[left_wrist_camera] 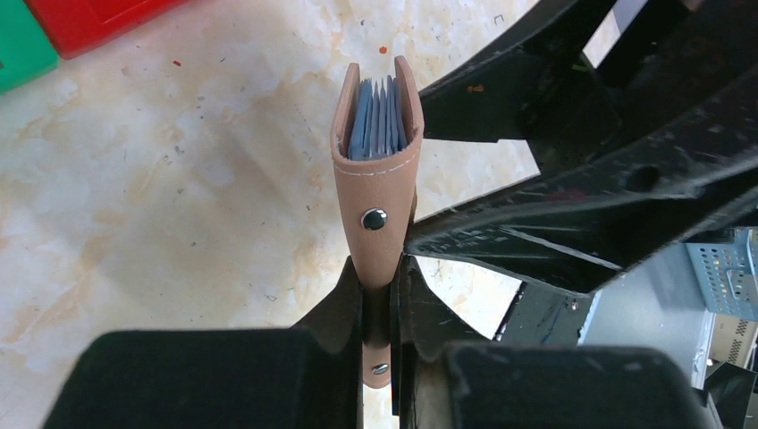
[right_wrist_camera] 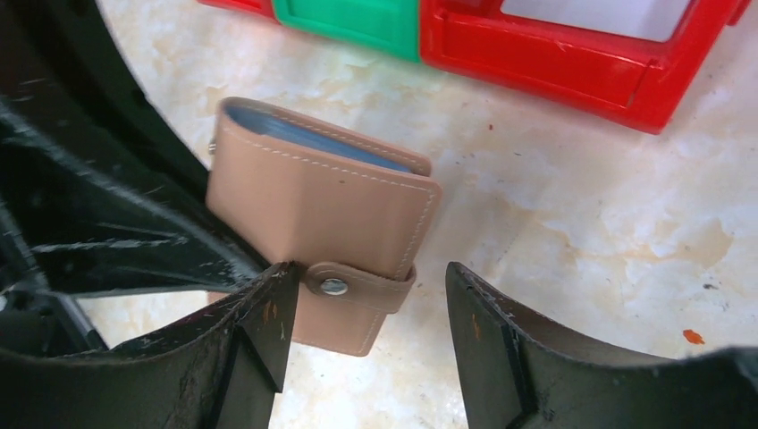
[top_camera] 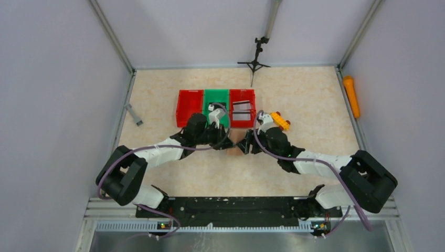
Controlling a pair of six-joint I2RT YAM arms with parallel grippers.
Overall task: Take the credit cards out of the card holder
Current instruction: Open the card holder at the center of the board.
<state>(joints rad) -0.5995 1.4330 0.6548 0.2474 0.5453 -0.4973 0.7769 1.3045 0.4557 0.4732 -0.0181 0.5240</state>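
Note:
My left gripper (left_wrist_camera: 383, 277) is shut on the lower edge of the card holder (left_wrist_camera: 375, 192), a tan leather wallet held on edge above the table. Its strap with a metal snap lies closed across the open edge. Blue-grey edges of the credit cards (left_wrist_camera: 380, 125) show between its two covers. The right wrist view shows the card holder (right_wrist_camera: 322, 201) from the side, with the credit cards (right_wrist_camera: 313, 138) peeking out at its top. My right gripper (right_wrist_camera: 366, 295) stands open around the strap end, its left fingertip (right_wrist_camera: 273, 304) next to the snap. Both grippers meet at the card holder (top_camera: 234, 143) in front of the bins.
Just behind the grippers stand a red bin (top_camera: 189, 105), a green bin (top_camera: 216, 100) and a second red bin (top_camera: 242, 107) holding pale cards. A yellow object (top_camera: 281, 121) lies right of them. An orange cylinder (top_camera: 351, 96) lies along the right wall, and a small tripod (top_camera: 255, 58) stands at the back.

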